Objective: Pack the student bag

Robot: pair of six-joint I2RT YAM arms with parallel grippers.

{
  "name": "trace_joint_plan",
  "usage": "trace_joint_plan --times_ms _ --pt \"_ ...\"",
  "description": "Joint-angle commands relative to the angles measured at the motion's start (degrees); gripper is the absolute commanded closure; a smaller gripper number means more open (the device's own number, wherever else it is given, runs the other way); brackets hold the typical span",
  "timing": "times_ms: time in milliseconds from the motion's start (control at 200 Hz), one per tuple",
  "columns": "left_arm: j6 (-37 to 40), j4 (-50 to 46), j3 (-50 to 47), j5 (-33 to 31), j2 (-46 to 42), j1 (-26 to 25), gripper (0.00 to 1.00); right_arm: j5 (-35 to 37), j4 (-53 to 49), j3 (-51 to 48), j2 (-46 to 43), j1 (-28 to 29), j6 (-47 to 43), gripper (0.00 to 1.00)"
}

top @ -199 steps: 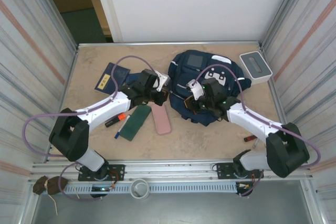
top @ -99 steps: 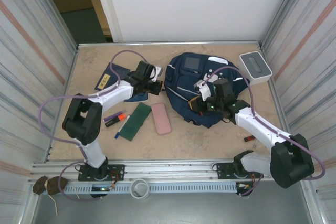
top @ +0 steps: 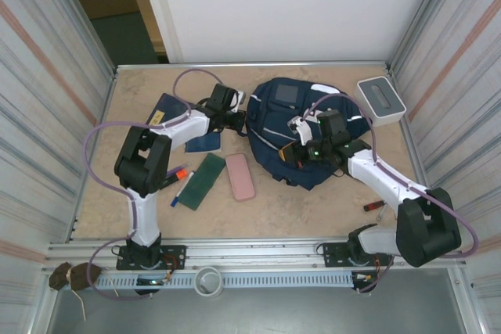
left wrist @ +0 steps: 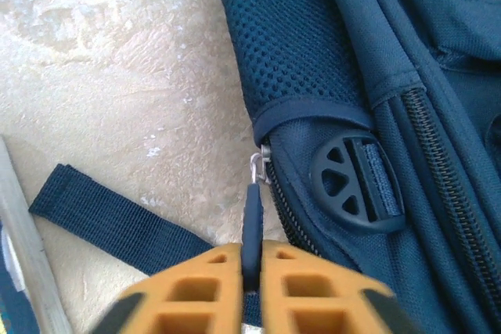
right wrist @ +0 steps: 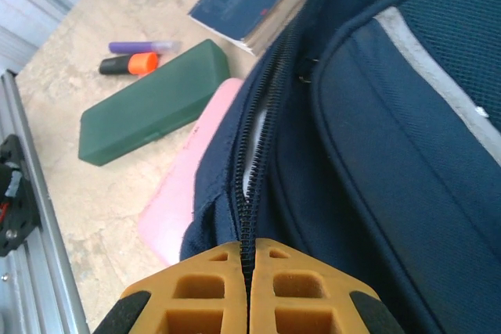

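Across the walled counter (top: 313,209), one student bag (top: 270,146) lies flat right of centre, its far edge near the back rim. Two arms meet it: the left gripper (left wrist: 252,260) at its left edge, jaws grasping the zipper pull (left wrist: 252,220); the right gripper (right wrist: 246,252) at its near-left edge, jaws clenched tight over the zipper line. One white-grey box (top: 380,99) fills the far-right corner. Two navy notebooks lie partly under the left arm. Two cases, green (top: 200,181) and pink (top: 240,177), lie near the bag's near-left edge. Three pens (top: 174,177) lie left of them. Bare counter runs along the near edge and the left side.
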Motion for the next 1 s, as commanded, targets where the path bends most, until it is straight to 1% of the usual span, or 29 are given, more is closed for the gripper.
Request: trace_joint_plan --times_ms 0,55,150,281,351,416,476,526,566,611,646,686,751,827,897,932,952,997 --pt "-1.0 2.0 -4.2 0.2 -7.6 1.0 0.74 4.9 -2.3 5.4 2.7 0.0 4.9 1.0" --pt "-1.4 3.7 -8.3 3.2 -11.9 1.0 0.67 5.9 -3.2 7.7 4.9 0.4 6.6 1.0" --pt "-3.2 5.5 -14.8 6.4 -18.6 1.0 0.6 6.5 -3.9 11.3 8.6 0.5 9.9 0.95" --pt "-9.7 5.5 -21.0 10.5 -24.8 0.8 0.56 7.9 -4.5 14.7 13.0 1.9 12.9 0.91" --pt "-13.0 4.1 -23.1 10.5 -27.0 0.1 0.52 10.7 -5.9 15.7 15.0 4.0 12.4 0.88" --pt "-14.4 2.6 -24.4 9.6 -28.3 -1.1 0.48 14.1 -8.5 17.1 16.8 5.6 11.9 0.8" --pt "-14.7 1.0 -24.8 8.7 -28.8 -2.2 0.45 16.5 -11.1 18.0 17.7 5.9 10.9 0.72" --pt "-14.8 -0.1 -24.9 8.3 -28.9 -2.7 0.44 17.9 -12.0 17.6 17.0 5.4 10.4 0.65" --pt "-14.9 -0.7 -24.9 8.1 -28.8 -3.1 0.43 17.7 -11.7 16.6 15.7 4.6 10.0 0.59" --pt "-15.1 -0.8 -25.1 7.9 -28.6 -3.5 0.42 17.6 -11.3 15.6 14.3 3.6 9.9 0.56" --pt "-15.3 -0.8 -25.1 7.8 -28.5 -3.9 0.41 18.8 -11.3 15.2 13.2 3.2 9.4 0.54" --pt "-15.2 -0.8 -25.1 7.7 -28.2 -4.3 0.41 21.5 -11.9 15.1 12.4 3.3 8.0 0.51" --pt "-14.9 -0.9 -24.9 7.2 -27.6 -5.0 0.4 27.7 -13.2 15.7 12.2 3.6 5.6 0.48" --pt "-14.7 -1.0 -24.7 6.7 -26.8 -5.5 0.4 33.9 -14.3 16.8 13.8 4.1 2.5 0.43" --pt "-14.4 -1.0 -24.8 6.5 -26.2 -5.7 0.39 36.8 -15.8 18.6 16.2 4.5 -0.5 0.38" --pt "-14.4 -1.1 -24.9 6.3 -25.9 -5.7 0.39 38.7 -16.4 19.7 18.0 5.3 -2.3 0.34" --pt "-14.3 -1.0 -25.0 6.2 -25.8 -5.8 0.39 39.8 -16.7 20.4 18.9 5.7 -3.3 0.28" --pt "-14.2 -1.0 -25.3 5.9 -25.6 -5.8 0.39 41.1 -17.2 21.3 20.8 6.7 -5.4 0.21"
